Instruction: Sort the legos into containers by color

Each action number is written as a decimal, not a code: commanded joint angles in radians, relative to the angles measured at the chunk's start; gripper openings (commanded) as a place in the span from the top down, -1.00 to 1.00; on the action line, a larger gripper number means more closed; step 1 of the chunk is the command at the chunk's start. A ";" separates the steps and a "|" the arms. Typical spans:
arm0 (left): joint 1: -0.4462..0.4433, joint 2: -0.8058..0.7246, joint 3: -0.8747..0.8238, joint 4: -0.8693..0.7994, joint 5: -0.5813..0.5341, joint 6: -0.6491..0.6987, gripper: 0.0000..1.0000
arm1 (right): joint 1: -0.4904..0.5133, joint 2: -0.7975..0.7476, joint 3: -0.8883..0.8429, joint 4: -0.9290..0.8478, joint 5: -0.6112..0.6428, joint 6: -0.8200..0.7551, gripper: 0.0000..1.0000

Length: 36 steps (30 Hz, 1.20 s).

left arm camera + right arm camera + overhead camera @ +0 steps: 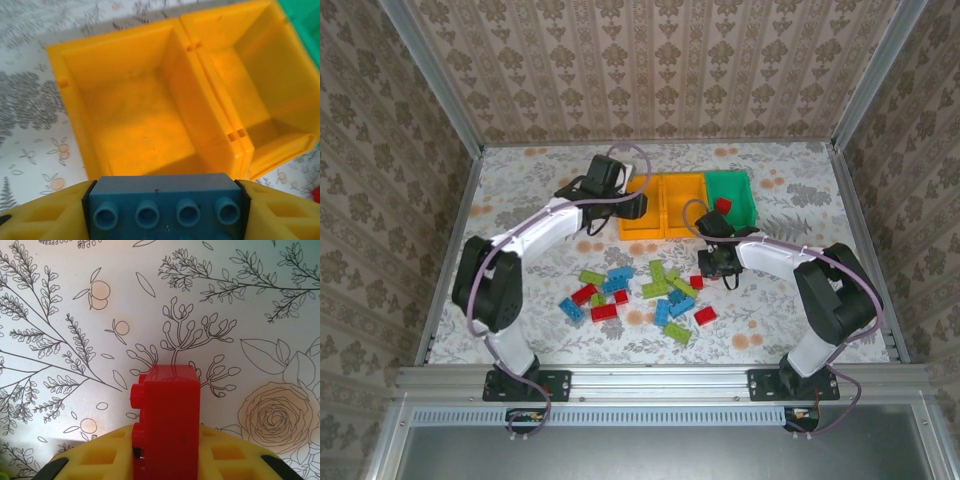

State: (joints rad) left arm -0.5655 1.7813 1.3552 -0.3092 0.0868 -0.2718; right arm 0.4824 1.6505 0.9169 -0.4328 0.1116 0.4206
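Toward the far edge of the tabletop [525, 185], about midway along it, three bins stood side by side in a row: the left orange-yellow bin [646, 226], the middle orange-yellow bin [685, 212] and the green bin [742, 188]. One red brick [722, 207] lay inside the green bin. The left gripper [632, 205] hung over the left orange-yellow bin, at its near-left part. Its wrist view showed its yellow fingers [45, 216] pinching a blue lego [162, 192], studs toward the camera, with both orange-yellow bins below.

The right gripper [717, 268] sat low over the tabletop, just nearer than the green bin and right of centre. Its fingers [225, 457] were closed against the sides of a red lego [167, 410], which stood upright between them; whether it touched the tabletop could not be told.

The loose legos [640, 290], red, blue and lime green, lay scattered in the middle of the tabletop toward its near edge.
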 commanded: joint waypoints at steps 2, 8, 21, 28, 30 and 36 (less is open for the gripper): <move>-0.002 0.101 0.081 -0.002 0.022 0.004 -0.16 | 0.006 -0.043 0.000 -0.023 0.037 0.011 0.54; -0.002 0.156 0.101 0.021 -0.001 -0.024 -0.23 | -0.003 -0.101 0.006 -0.034 0.050 0.006 0.59; -0.048 0.105 0.060 0.022 -0.079 -0.033 -0.78 | -0.209 -0.114 0.185 -0.025 0.117 -0.105 0.64; -0.078 -0.005 -0.046 0.054 -0.094 -0.047 -1.00 | -0.250 0.080 0.423 -0.070 0.162 -0.216 0.60; -0.094 -0.053 -0.089 0.059 -0.106 -0.037 -1.00 | -0.265 0.136 0.473 -0.085 0.165 -0.222 0.58; -0.140 -0.199 -0.237 0.053 -0.147 -0.013 -1.00 | -0.270 0.239 0.538 -0.088 0.177 -0.237 0.41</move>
State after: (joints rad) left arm -0.6918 1.6428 1.1690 -0.2550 -0.0311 -0.3042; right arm 0.2165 1.8606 1.4155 -0.4744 0.2459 0.2115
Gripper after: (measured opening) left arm 0.993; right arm 0.289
